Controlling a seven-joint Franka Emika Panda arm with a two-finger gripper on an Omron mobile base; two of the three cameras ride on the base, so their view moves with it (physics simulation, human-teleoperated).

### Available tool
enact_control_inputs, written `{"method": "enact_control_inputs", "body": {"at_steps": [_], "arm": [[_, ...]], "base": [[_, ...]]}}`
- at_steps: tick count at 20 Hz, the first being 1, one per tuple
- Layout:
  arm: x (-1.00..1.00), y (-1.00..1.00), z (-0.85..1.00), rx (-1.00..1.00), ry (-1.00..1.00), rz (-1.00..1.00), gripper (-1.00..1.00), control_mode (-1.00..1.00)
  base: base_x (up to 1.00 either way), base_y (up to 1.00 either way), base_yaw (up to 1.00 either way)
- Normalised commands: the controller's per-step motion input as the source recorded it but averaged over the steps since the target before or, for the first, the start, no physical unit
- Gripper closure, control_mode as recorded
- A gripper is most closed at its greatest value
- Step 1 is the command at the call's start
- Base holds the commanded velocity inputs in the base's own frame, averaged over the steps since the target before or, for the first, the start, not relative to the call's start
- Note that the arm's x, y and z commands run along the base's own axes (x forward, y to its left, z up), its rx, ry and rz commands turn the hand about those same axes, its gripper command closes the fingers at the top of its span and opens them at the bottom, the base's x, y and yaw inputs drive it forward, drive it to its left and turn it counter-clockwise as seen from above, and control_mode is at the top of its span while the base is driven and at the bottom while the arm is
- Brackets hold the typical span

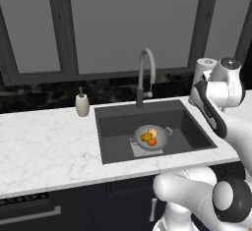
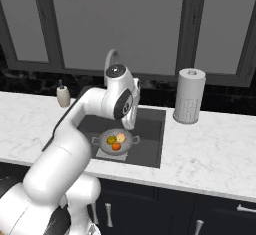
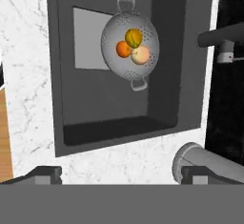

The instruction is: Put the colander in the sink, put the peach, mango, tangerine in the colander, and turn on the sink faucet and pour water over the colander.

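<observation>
Marble counter (image 1: pixel 49 146), dark rectangular sink (image 1: pixel 187 122); perforated metal colander (image 1: pixel 140 139) holds round fruit; hand (image 3: pixel 121 173) released.

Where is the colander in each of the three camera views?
Left base view: colander at centre, on the sink floor.
Right base view: left of centre, below the arm.
Hand view: upper middle.
Shared landmark: the three fruits inside it, and the faucet behind the sink.
</observation>
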Motion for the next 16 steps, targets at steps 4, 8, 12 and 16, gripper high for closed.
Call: {"method": "enact_control_inputs", "body": {"at_steps": [4,8,12,16], "arm": [[-0.51,0.0,0.02,0.38,-0.15,-0.38,-1.0,-1.0],[-0.28,0.0,0.01,0.41,-0.34,-0.33,-1.0,-1.0],[-0.03,0.04,0.02,0.38,-0.33,-0.27,-1.0,-1.0],[0.0,0.15,0.05,0.41,-0.29,-0.24,-1.0,-1.0]], "base": [[0.0,0.0,0.0],[0.0,0.0,0.0],[0.0,0.0,0.0],[0.0,0.0,0.0]]}}
